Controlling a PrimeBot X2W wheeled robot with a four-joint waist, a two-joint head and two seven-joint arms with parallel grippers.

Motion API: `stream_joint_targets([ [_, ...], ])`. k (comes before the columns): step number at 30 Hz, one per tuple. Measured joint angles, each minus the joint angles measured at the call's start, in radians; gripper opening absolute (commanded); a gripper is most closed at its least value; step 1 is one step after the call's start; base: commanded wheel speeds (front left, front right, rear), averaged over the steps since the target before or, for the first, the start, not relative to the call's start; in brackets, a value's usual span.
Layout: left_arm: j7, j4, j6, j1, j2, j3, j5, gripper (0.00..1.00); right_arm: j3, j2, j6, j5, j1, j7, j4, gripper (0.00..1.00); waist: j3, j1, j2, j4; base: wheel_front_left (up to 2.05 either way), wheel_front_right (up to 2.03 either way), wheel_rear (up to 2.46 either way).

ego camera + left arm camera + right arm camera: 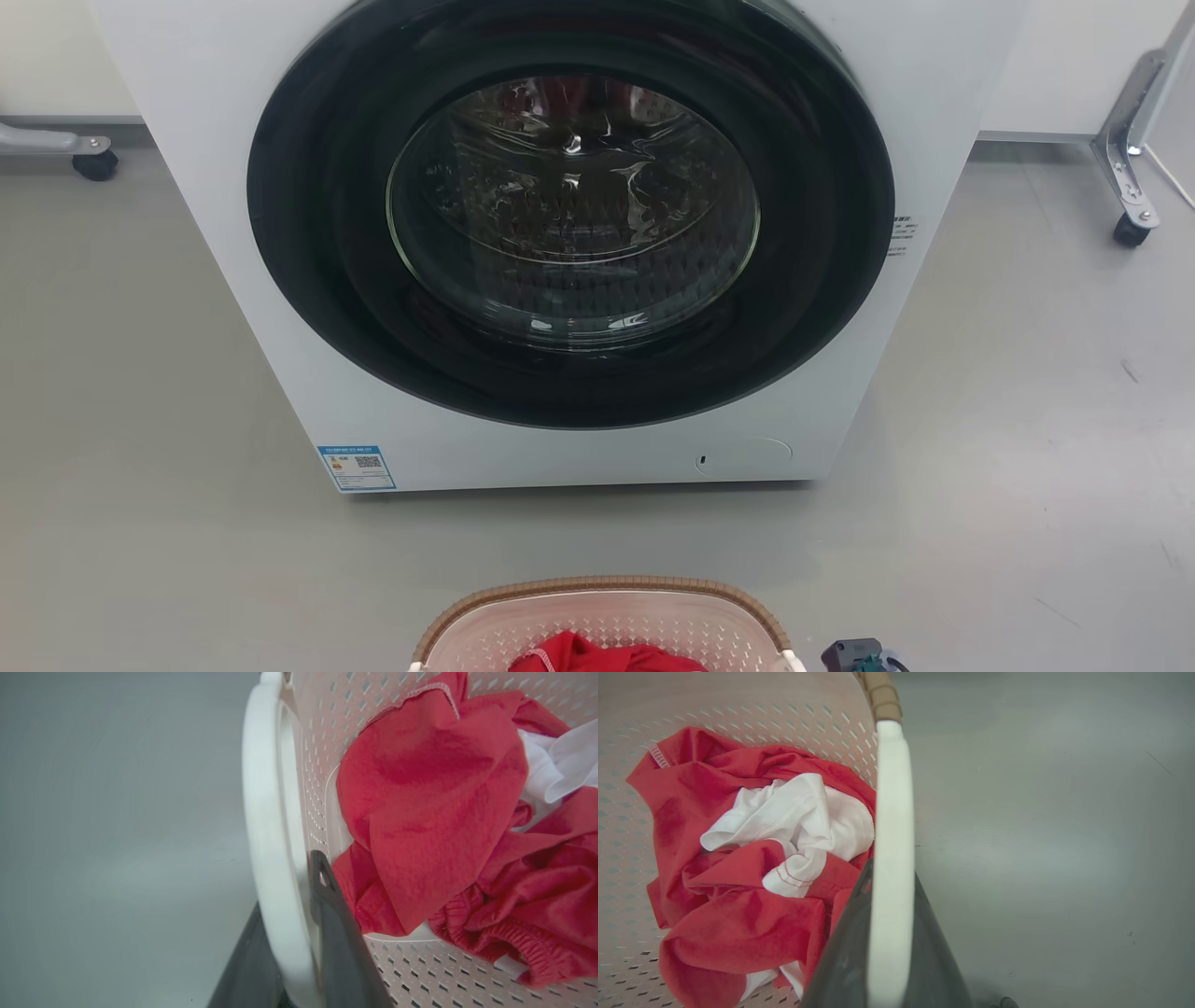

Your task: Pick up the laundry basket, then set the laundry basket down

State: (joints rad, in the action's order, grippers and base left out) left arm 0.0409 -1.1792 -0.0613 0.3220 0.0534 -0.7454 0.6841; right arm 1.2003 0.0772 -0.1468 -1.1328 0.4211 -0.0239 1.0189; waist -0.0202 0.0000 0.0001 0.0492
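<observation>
The big white washing machine (pixel 233 308) has its round door shut. The laundry basket (pixel 597 586) is in front of it, with red and white clothes (pixel 738 858) inside. The left end effector (pixel 289 891) and right end effector (pixel 892 877) each squeeze a white handle (pixel 266 812), likely so it lifts level. The words on the blue sticker (pixel 356 467) are too small to read.
</observation>
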Motion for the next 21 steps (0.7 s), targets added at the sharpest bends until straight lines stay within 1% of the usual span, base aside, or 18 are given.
stream_joint_targets([
  [21, -0.018, -0.006, 0.007, 0.000, 0.001, -0.024, 0.018, 0.00, 0.023, 0.001, 0.000, -0.022, 0.001, 0.017, -0.002, 0.00, -0.020, 0.0000, 0.0000, -0.003, 0.00, 0.00, 0.00],
])
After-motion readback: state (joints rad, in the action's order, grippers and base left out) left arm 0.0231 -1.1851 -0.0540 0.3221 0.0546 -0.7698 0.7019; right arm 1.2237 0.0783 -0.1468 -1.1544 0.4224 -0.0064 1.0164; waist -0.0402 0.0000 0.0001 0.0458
